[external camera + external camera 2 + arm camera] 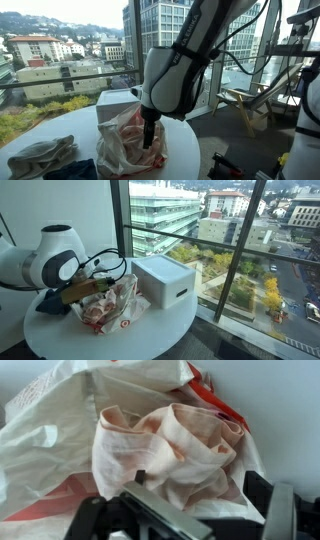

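Hovering with fingers (pixel 258 492) spread wide, nothing held, above crumpled peach cloth (pixel 170 445) bunched inside white plastic bag with red print (pixel 120 148) on round white tabletop (pixel 150 330). Approach stage, seemingly; needed next: lowering, pinching a fold.

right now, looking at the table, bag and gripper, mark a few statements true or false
1. The gripper hangs over the plastic bag. True.
2. The gripper is shut on the bag. False: its jaws stand open and hold nothing.
3. A white box stands on the round table beside the bag. True.
4. The wrist view shows a dark blue cloth in the bag. False: the cloth there is pale peach.
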Motion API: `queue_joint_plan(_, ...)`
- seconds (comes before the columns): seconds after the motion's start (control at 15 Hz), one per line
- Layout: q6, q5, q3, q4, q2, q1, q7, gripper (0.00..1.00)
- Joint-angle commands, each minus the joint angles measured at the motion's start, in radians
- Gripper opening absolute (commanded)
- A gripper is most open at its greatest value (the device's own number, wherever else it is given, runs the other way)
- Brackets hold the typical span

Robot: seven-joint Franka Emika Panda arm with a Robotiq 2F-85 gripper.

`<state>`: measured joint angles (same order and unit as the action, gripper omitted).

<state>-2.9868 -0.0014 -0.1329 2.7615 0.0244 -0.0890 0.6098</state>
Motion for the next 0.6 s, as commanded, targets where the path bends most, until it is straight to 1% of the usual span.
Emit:
queue_joint_plan(0.0,0.006,-0.174,0.029,0.0,-0.018,0.015,-0.157,1.0)
queue_joint_plan(0.07,0.007,-0.235,0.028,0.0,-0.022,0.028,-0.207,1.0)
queue_joint_plan(0.13,0.008,-0.274,0.035,0.0,-0.027,0.026,-0.244,1.0)
queue_joint_plan(0.33,0.011,-0.471,0.058,-0.006,-0.034,0.032,-0.415,1.0)
queue_joint_plan(0.53,0.005,-0.607,0.069,-0.022,-0.053,0.027,-0.539,1.0)
